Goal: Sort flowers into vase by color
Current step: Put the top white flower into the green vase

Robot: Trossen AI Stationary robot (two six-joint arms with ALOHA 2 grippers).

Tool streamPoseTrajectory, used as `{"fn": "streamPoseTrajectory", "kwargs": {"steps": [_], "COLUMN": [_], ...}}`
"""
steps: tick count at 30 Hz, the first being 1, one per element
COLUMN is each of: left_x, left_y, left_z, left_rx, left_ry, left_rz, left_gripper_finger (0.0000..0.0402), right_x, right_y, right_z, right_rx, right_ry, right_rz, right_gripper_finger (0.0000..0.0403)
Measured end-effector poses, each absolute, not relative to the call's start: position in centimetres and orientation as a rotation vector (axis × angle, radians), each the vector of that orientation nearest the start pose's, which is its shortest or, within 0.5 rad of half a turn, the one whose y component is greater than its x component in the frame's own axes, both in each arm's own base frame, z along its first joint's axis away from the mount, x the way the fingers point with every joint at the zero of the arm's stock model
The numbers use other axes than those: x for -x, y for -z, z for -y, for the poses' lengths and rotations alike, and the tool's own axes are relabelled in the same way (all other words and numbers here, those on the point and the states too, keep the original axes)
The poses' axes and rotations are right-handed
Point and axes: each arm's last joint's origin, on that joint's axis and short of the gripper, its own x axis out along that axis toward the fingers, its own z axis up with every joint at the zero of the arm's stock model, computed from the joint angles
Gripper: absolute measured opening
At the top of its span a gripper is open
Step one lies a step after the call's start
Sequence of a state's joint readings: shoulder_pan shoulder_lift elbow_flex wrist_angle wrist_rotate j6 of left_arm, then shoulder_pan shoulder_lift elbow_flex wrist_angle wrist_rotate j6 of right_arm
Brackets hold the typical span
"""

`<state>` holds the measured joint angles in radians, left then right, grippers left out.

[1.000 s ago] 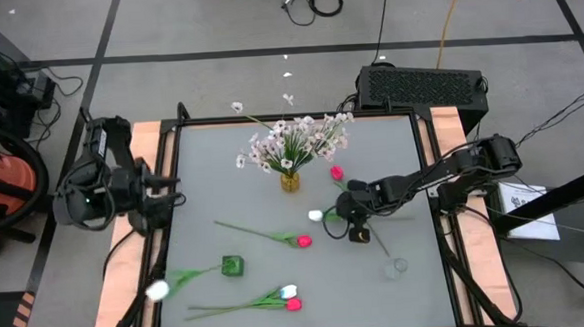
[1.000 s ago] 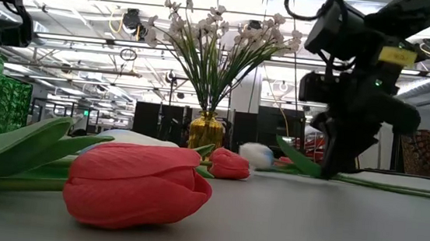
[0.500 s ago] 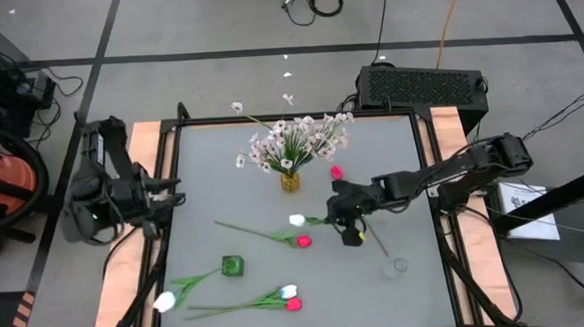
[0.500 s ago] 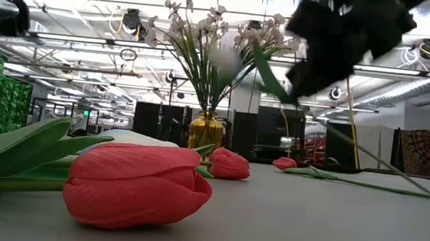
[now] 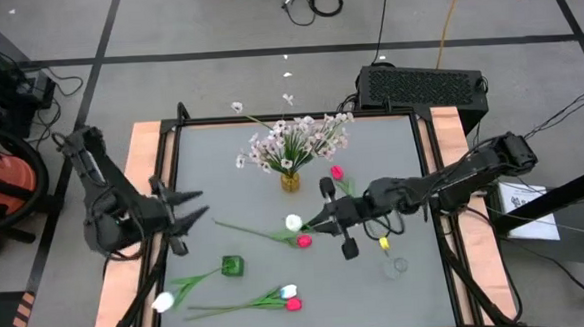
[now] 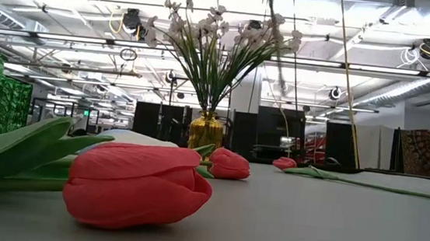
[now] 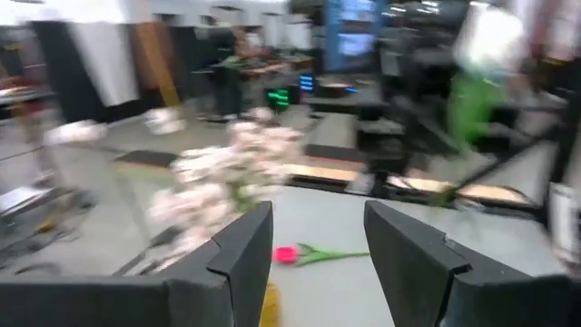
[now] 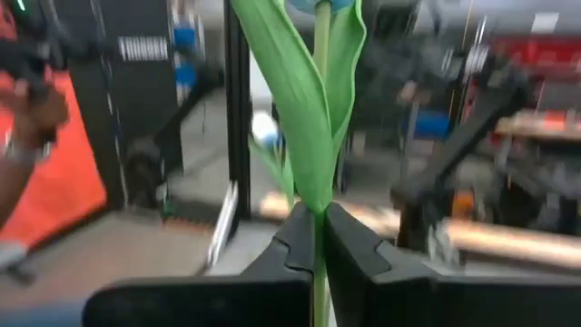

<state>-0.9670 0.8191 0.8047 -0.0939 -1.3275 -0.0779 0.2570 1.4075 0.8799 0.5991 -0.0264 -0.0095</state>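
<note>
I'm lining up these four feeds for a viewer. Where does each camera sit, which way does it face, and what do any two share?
High view: overhead, straight down on the table; both arms, left gripper at the left edge, open, right gripper holding a white tulip.
Low view: at table-top height, level across to the yellow vase; a bit of the left arm visible at the top left corner.
Left wrist view: past its open fingers toward the blossoms.
Right wrist view: fingers clamping the tulip's stem.
Shared: high and low views both show the yellow vase.
</note>
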Motion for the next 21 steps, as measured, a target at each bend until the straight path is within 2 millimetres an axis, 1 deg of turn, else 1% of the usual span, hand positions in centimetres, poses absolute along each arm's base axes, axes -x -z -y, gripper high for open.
{"fn": "streamPoseTrajectory", "kwargs": {"steps": [4, 10, 14, 18, 21], "left_x": [-13.6, -17.5, -19.8, -22.0, -23.8], "left_y": [-35.3, -35.6, -35.0, -34.3, -33.7], "left_z": [12.5, 13.5, 13.3, 12.4, 11.8], "left_rx": [-0.035, -0.071, -0.056, 0.0, 0.019], "left_ry": [-0.235, -0.077, -0.047, -0.007, 0.038], "left_rz": [0.026, 0.165, 0.206, 0.191, 0.173], "left_gripper_finger": [0.0183, 0.0183, 0.0183, 0.0184, 0.02], "right_x": [-30.3, -29.9, -29.8, -29.5, -29.3], "right_y": [-31.0, -31.7, -32.0, -32.6, -32.8], "right_z": [-8.4, -9.0, -9.2, -9.5, -9.7], "right_rx": [-0.009, -0.029, -0.036, -0.053, -0.059], "right_ry": [-0.292, -0.258, -0.265, -0.252, -0.259], "right_rz": [0.189, 0.258, 0.292, 0.349, 0.371], "right_gripper_finger": [0.0003, 0.0003, 0.0004, 0.0004, 0.0004]}}
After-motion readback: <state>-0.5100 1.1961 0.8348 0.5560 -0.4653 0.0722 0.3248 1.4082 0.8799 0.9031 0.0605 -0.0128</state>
